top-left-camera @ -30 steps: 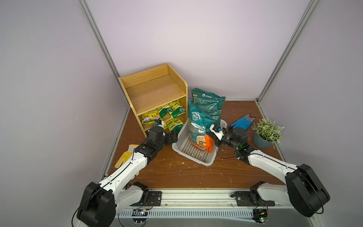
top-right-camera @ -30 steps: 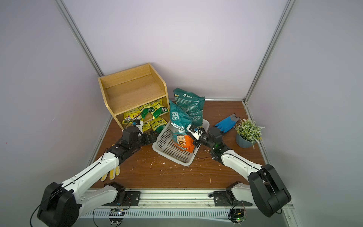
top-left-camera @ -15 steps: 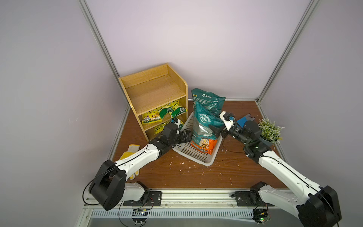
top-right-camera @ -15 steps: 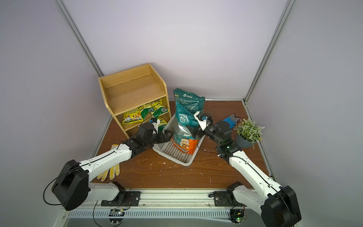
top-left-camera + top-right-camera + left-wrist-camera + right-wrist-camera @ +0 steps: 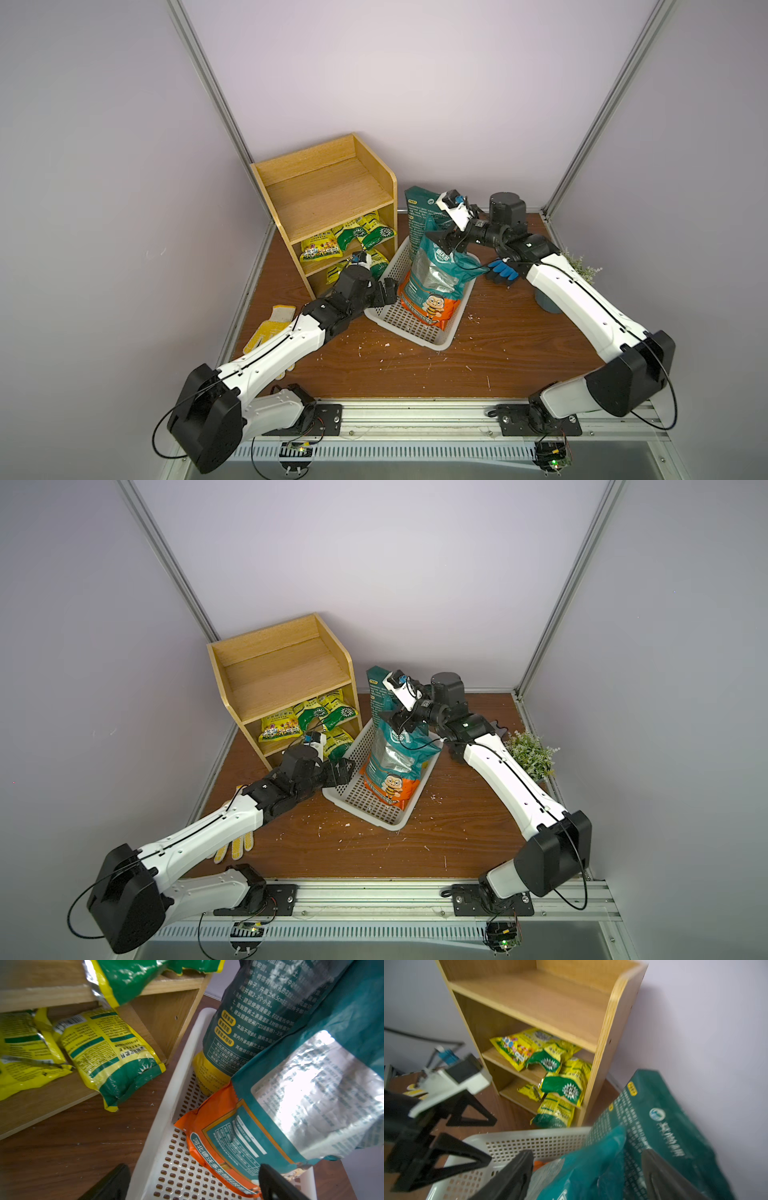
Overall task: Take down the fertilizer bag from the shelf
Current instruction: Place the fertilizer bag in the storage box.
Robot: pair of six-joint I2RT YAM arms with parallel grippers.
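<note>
the shelf [image 5: 324,199] stands at the far left of the table [image 5: 519,353], its top tier bare. yellow-and-green packets [image 5: 353,239] lie on the middle and bottom tiers, and one pokes out past the bottom tier's front edge. just right of the shelf sits the white basket [image 5: 409,326] (whether it touches the shelf's side i cannot tell). the fertilizer bag [image 5: 434,278], teal above and orange below with a cartoon bee, is off the shelf. it stands in the basket with its top crumpled over, leaning back against a taller dark bag [image 5: 417,208] in the same basket.

the right gripper [image 5: 444,243] hangs at the fertilizer bag's top with its jaws spread wide. in the right wrist view the crumpled top rises between the two fingers [image 5: 512,1176], not pinched. the left gripper [image 5: 385,293] is low at the basket's near left corner, jaws wide apart and holding nothing. in the left wrist view one finger lies outside the basket wall over the table, the other inside above the bag's orange end.

a yellow glove [image 5: 270,328] lies under the left arm, a blue glove [image 5: 503,270] lies by the right arm, and a small plant [image 5: 530,754] stands at the right edge.
</note>
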